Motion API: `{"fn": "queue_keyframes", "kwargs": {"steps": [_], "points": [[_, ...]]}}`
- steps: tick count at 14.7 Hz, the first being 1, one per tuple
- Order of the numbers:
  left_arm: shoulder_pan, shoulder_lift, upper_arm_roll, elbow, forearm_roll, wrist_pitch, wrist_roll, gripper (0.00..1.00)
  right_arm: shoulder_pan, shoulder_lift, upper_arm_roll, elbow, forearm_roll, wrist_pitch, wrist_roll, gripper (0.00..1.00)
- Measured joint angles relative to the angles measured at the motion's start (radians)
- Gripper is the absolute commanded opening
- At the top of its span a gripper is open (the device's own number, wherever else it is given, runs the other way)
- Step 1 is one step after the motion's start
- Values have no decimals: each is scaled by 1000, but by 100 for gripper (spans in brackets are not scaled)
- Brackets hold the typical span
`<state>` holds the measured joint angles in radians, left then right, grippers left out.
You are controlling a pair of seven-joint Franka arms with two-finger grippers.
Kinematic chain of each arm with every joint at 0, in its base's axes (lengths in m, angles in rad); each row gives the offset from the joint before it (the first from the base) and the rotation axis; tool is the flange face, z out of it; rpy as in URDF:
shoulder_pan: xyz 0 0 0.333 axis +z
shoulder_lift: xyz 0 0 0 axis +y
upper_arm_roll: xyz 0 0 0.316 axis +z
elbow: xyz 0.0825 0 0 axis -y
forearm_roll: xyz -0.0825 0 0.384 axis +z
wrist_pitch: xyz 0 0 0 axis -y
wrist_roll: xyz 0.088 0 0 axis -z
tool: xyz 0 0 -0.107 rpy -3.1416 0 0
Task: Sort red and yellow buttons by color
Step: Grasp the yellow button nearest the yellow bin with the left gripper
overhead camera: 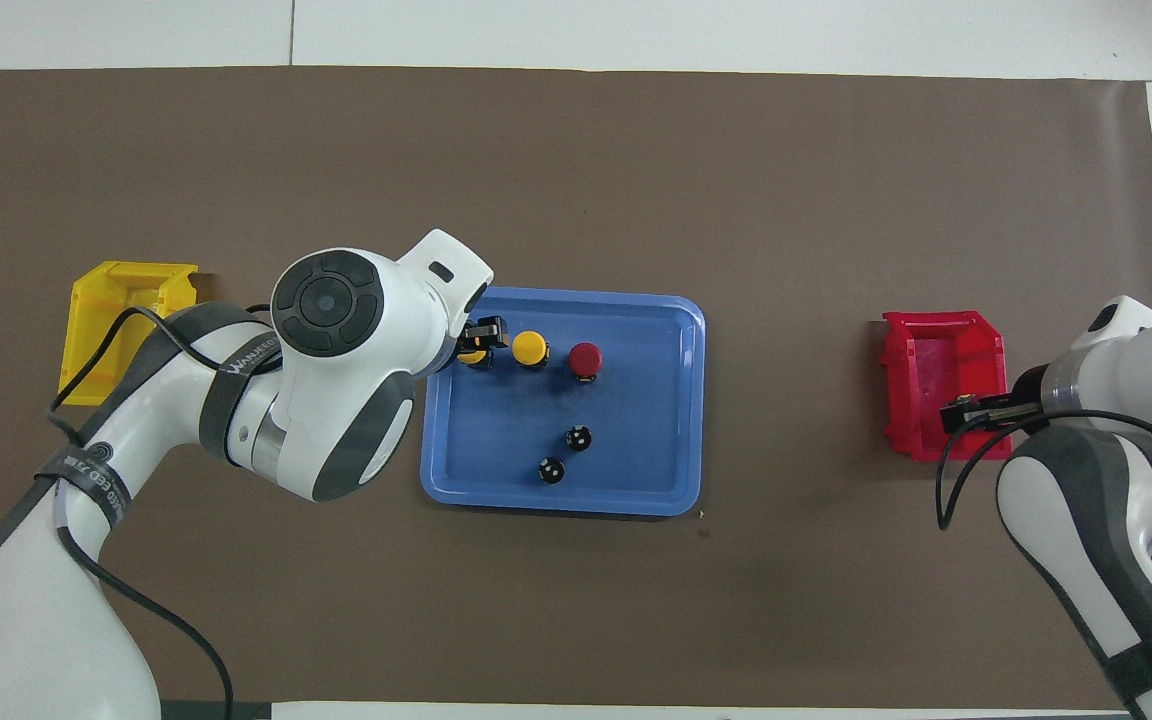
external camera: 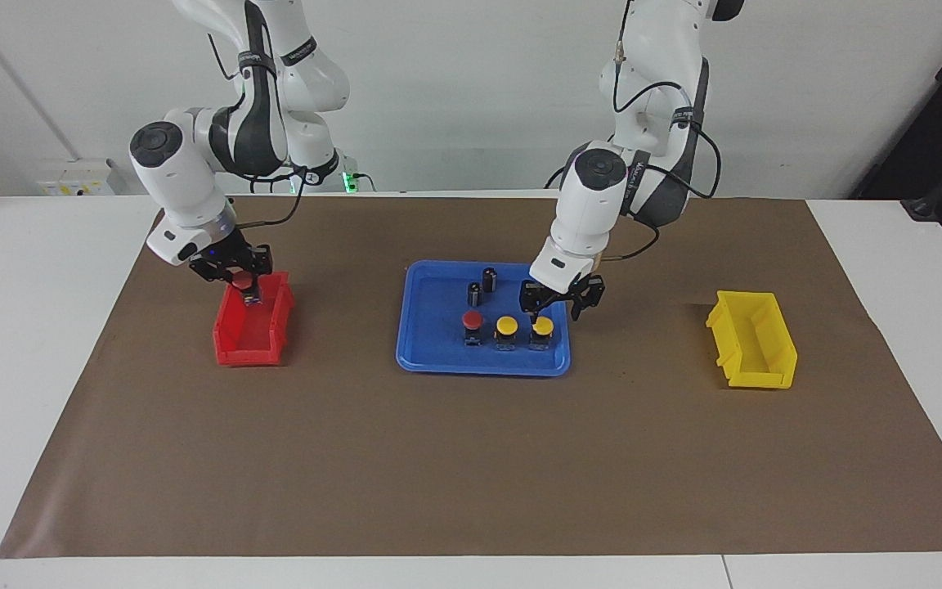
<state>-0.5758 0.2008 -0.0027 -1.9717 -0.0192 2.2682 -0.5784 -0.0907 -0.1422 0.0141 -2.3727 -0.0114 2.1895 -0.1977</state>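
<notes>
Buttons: one red (external camera: 472, 319) and two yellow (external camera: 506, 325) are stood in the tray (external camera: 430, 360); another red button (external camera: 240, 281) is held shut-tight by the right claw (external camera: 244, 286) over the red bin (external camera: 234, 348). The left claw (external camera: 551, 309), jaws apart, is set over the end yellow button (external camera: 543, 326). Small, stiff and light by appearance, each is best gripped under its cap.

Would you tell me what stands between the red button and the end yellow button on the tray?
One yellow button; the facing view shows it best.
</notes>
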Motion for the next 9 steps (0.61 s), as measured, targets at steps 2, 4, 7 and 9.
{"fn": "queue_keyframes", "kwargs": {"steps": [2, 4, 7, 9], "points": [[-6, 14, 0, 0, -1, 13, 0, 84, 8, 0, 0, -32, 0, 41, 4, 11], [-8, 24, 0, 0, -1, 22, 0, 77, 8, 1, 0, -57, 0, 65, 4, 11], [-8, 26, 0, 0, -1, 26, 0, 41, 7, 3, -1, -66, 0, 71, 4, 12], [-8, 26, 0, 0, -2, 26, 0, 2, 5, 6, -3, -75, 0, 87, 4, 13]]}}
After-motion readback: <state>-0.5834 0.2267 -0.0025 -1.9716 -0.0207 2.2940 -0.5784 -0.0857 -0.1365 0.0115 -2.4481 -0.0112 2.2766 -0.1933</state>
